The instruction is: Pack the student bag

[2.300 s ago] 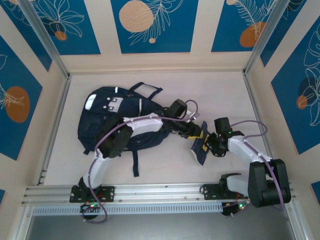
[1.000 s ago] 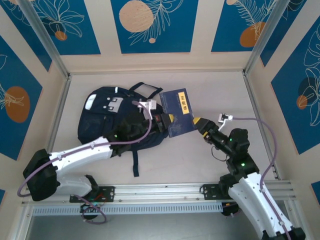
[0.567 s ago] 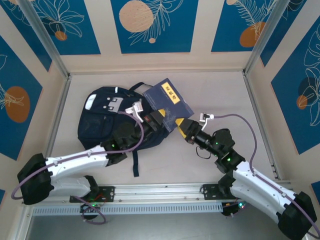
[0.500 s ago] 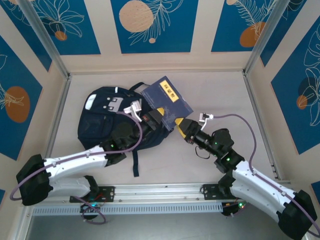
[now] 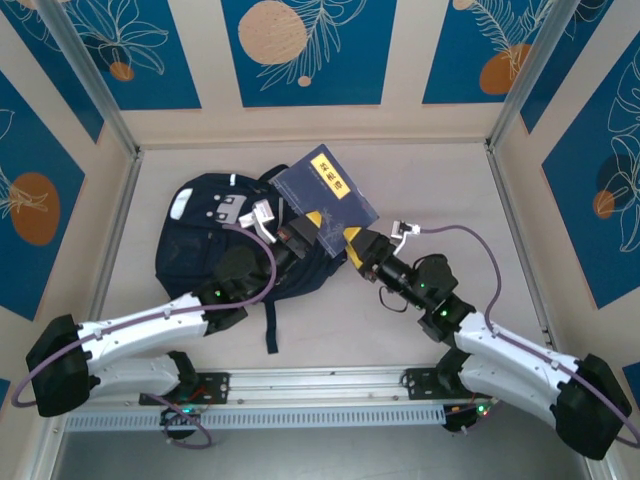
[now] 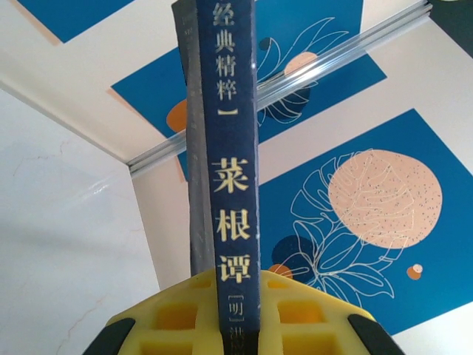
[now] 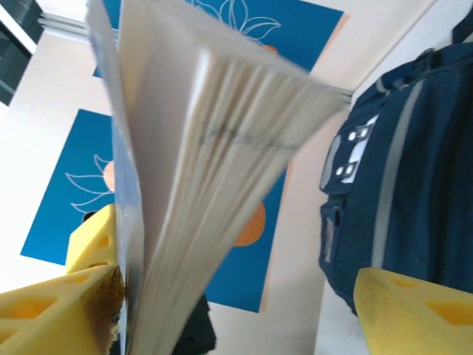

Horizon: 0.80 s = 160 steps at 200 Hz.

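A pale table (image 5: 440,190) sits inside a booth of blue leaf-patterned panels (image 5: 300,45) with metal corner posts (image 5: 85,70). The bag (image 5: 195,250) lies flat on it, left of centre in the overhead view, with its grey patch towards the upper left.

A dark blue book (image 5: 325,188) with a yellow label is held up over the bag's upper right edge, at the centre of the frame. The left gripper (image 5: 311,221) is clamped on the foot of the spine; its wrist view shows the spine (image 6: 225,148) wedged upright between the yellow pads (image 6: 177,310). The right gripper (image 5: 354,243) is just beside it with its jaws wide apart. In its wrist view the loose pages (image 7: 214,163) fan out against one finger (image 7: 52,310), while the other finger (image 7: 414,303) stands well clear.

The step in hand looks like feeding the book into the bag. With one narrow grip on the spine, the book will probably sag and splay. The right gripper would do best to close on the page edge before anything tilts. The book should go in spine or corner first.

Whether the bag's mouth is unzipped cannot be told from here; the left arm (image 5: 235,280) lies across it. Soft fabric could fold shut under the book. A strap (image 5: 270,325) trails towards the lower centre, and the two wrists sit close enough to knock together.
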Available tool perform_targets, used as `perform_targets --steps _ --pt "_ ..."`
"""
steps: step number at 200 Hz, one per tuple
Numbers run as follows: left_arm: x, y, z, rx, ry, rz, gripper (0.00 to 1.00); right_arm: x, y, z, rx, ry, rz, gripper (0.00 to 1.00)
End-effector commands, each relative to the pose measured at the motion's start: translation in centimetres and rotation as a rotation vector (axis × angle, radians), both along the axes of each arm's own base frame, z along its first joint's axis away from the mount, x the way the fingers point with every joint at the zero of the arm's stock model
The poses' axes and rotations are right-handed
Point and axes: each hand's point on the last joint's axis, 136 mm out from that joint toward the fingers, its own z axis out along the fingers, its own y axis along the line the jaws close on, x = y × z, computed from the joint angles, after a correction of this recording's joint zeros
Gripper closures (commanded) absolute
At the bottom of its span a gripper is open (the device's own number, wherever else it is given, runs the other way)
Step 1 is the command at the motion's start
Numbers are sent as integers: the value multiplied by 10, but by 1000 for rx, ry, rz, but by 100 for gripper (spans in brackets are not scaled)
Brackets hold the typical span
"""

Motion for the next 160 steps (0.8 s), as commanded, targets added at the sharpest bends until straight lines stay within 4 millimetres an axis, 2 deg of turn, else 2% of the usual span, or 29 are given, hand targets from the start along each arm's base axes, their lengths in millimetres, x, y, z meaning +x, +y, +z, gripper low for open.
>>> perform_targets --steps 1,32,81,98,124,134,145,156,158,160 --pt "-3 4 15 -60 -23 13 100 3 -4 49 132 -113 -65 26" --pt "1 4 4 -53 26 24 100 6 -2 62 148 -140 -92 37" --pt "5 -3 -15 -61 98 19 100 15 -7 67 140 -150 -169 55" --pt "6 -2 -19 -57 112 27 100 18 -10 63 132 -140 -197 65" --pt "7 0 -27 -19 133 40 100 22 -17 53 102 -115 -240 90" --pt "8 -1 -30 3 144 44 100 22 -19 48 72 -110 -251 97" --pt "9 1 -36 38 155 53 86 22 -24 38 18 -85 -266 100" --pt "11 4 -36 105 134 55 65 23 -33 21 -69 -31 -290 100" --pt "11 4 -41 141 140 53 62 23 -35 15 -94 -12 -296 100" --pt "11 4 -36 146 130 47 59 23 -38 12 -112 1 -303 100"
